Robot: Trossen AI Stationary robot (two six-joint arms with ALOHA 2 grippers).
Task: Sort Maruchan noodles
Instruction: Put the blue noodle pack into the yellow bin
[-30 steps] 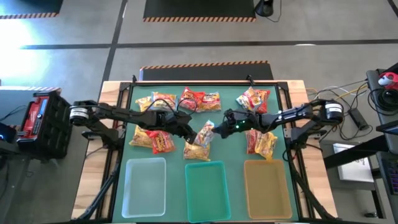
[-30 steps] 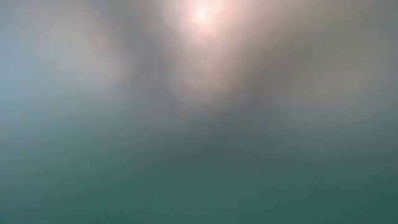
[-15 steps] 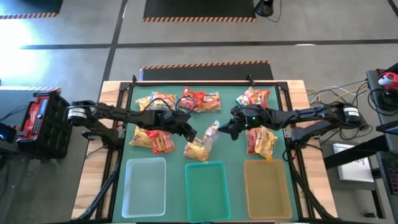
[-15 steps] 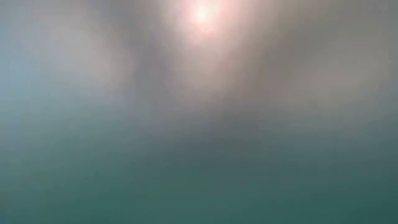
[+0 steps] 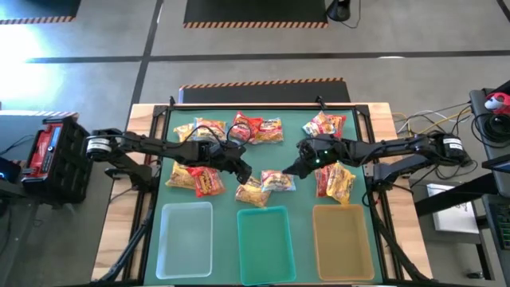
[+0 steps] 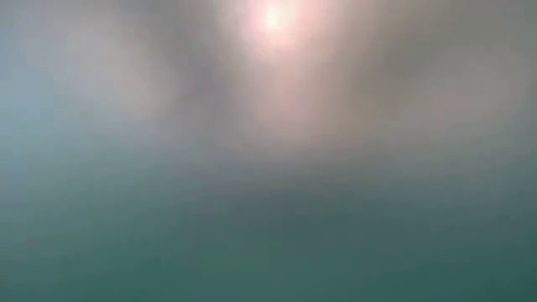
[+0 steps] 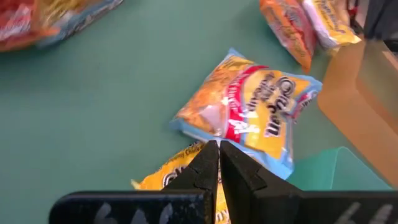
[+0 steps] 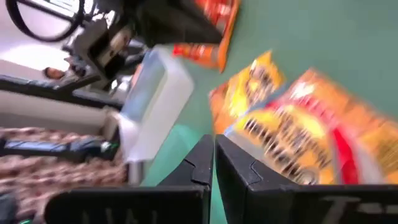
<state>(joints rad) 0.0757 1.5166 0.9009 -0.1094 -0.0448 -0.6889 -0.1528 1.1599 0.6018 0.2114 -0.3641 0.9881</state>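
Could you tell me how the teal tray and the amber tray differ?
The teal tray sits in the middle of the near row; the amber tray sits at its right end. Two noodle packets lie just behind the teal tray's far rim; another pair lies behind the amber tray. Both are rectangular and hold no packets.

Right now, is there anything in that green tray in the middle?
Empty. In the high view the teal tray shows only its bare floor; the nearest noodle packets lie on the mat just beyond its far rim.

High view evenly lit, sharp; low view wholly defocused haze, bright glow top; right wrist view motion-blurred.
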